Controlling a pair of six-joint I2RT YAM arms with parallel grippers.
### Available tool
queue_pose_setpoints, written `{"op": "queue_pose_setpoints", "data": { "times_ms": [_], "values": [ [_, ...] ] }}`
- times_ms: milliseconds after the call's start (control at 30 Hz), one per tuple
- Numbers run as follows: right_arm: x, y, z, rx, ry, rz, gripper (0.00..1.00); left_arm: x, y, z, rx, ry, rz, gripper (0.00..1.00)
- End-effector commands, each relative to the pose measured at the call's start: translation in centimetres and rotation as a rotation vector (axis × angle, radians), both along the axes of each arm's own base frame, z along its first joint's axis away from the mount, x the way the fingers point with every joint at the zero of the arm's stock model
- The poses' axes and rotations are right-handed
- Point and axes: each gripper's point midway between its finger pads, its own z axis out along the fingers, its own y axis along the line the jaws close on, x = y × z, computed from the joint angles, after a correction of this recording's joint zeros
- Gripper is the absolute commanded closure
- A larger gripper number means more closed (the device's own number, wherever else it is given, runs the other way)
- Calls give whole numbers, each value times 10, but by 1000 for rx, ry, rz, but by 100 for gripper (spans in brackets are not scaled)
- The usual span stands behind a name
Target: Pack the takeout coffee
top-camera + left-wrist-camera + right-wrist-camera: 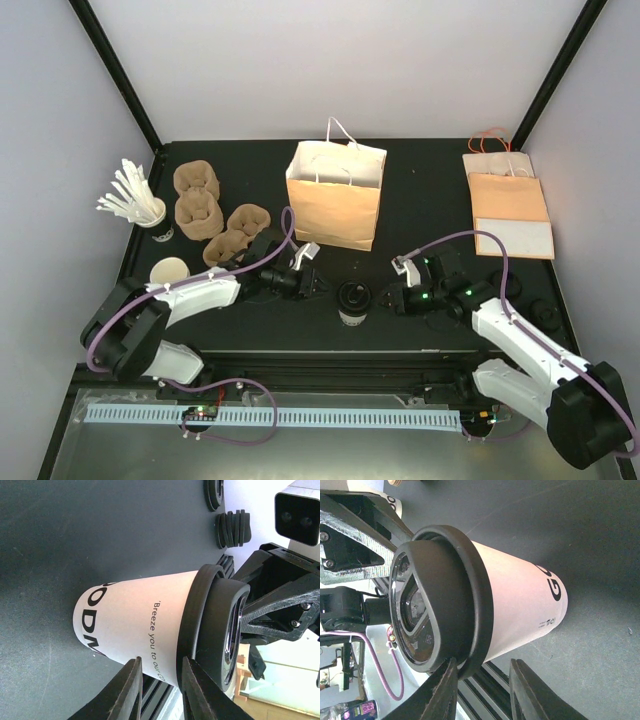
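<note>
Left wrist: left gripper point(161, 662) fingers point(127, 692) are nearest the lens, parted and released, holding nothing. The takeout coffee point(140, 622) is just beyond them.
Right wrist: right gripper point(485, 665) fingers are likewise released, with the takeout coffee just beyond.
Top: the takeout coffee stands on the bench point(430, 200) between both grippers, outside the brown bag point(336, 195).

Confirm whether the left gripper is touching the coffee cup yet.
Cannot tell. In the left wrist view the left gripper fingers overlap the takeout coffee without showing contact or a gap; from above, the black fingers blend into the black table.
</note>
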Motion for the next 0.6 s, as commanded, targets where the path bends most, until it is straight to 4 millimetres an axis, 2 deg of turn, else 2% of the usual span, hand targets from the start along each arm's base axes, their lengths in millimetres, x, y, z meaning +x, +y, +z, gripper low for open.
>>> {"op": "queue_pose_setpoints", "data": {
  "times_ms": [0,367,567],
  "values": [
    [4,3,2,19,-13,1,69,9,-9,16,-48,-48,-25,75],
    [4,3,2,18,-13,3,69,13,-11,37,-118,-103,3,73],
    [5,3,3,17,-14,5,70,15,-15,25,-106,-65,-13,74]
  ]
}}
